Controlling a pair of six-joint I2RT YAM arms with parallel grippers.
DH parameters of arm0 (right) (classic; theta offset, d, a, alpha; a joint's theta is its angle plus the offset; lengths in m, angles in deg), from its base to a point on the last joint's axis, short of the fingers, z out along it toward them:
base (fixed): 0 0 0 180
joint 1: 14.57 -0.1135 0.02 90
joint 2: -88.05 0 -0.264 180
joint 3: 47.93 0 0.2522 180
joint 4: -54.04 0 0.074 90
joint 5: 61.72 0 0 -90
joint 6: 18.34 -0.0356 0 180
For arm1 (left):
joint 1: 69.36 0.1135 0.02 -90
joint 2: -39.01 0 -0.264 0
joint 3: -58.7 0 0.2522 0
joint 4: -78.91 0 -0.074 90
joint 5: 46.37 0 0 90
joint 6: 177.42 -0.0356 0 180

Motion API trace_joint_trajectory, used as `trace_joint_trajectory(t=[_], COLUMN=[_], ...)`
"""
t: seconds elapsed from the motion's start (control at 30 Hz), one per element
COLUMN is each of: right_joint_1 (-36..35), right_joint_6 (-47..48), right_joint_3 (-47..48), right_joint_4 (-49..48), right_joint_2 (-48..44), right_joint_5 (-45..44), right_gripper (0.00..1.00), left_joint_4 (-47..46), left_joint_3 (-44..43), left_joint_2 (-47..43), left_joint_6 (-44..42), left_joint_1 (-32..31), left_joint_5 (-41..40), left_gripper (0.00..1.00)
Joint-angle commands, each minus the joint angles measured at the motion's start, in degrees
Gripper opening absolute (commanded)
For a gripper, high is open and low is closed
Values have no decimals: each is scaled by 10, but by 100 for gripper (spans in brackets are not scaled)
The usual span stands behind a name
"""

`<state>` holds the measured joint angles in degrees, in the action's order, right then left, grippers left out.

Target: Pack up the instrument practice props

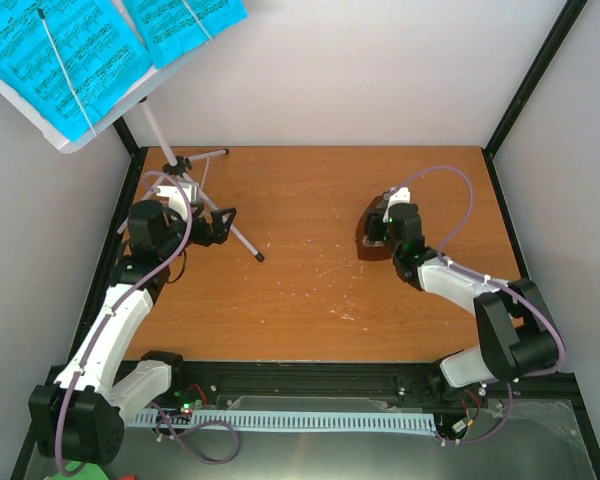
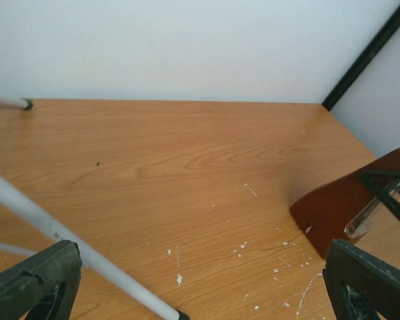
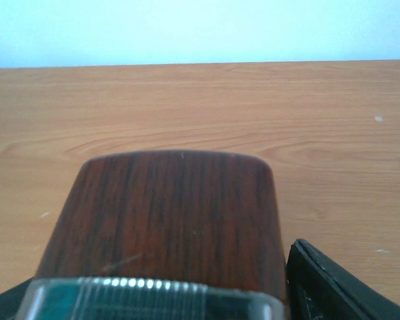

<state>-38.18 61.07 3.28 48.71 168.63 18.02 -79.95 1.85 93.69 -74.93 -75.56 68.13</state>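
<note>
the left gripper (image 1: 225, 222) hangs wide open well above the counter (image 1: 320, 310), one leg (image 2: 67, 237) of the music stand (image 1: 187, 172) running between its fingers. the stand sits at the far left corner with blue pages (image 1: 70, 60) on it. the right gripper (image 1: 378, 232) is closed around the brown metronome (image 3: 167, 213), mid-right on the counter.
</note>
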Motion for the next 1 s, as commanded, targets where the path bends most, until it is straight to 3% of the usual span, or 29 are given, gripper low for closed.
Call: trace_joint_trajectory(t=[0.0,0.17,0.3,0.57,0.7,0.8,0.97], right_joint_1=[56,111,127,147,147,147,147], right_joint_6=[-26,-22,4,0,-21,-34,-47], right_joint_3=[48,84,100,111,87,67,42], right_joint_4=[5,-2,12,112,138,149,145], right_joint_2=[55,99,75,-58,-132,-171,-212], right_joint_5=[-51,-4,39,131,166,167,169], right_gripper=[67,73,99,100,100,100,100], left_joint_4=[-3,-57,-81,-120,-169,-194,-204], left_joint_3=[7,49,59,29,7,-5,-29], left_joint_2=[-3,0,22,130,195,218,258], left_joint_6=[62,153,183,209,190,185,172], left_joint_1=[24,103,144,151,152,151,148], left_joint_5=[-30,65,80,15,41,46,50], left_gripper=[99,99,100,99,99,95,77])
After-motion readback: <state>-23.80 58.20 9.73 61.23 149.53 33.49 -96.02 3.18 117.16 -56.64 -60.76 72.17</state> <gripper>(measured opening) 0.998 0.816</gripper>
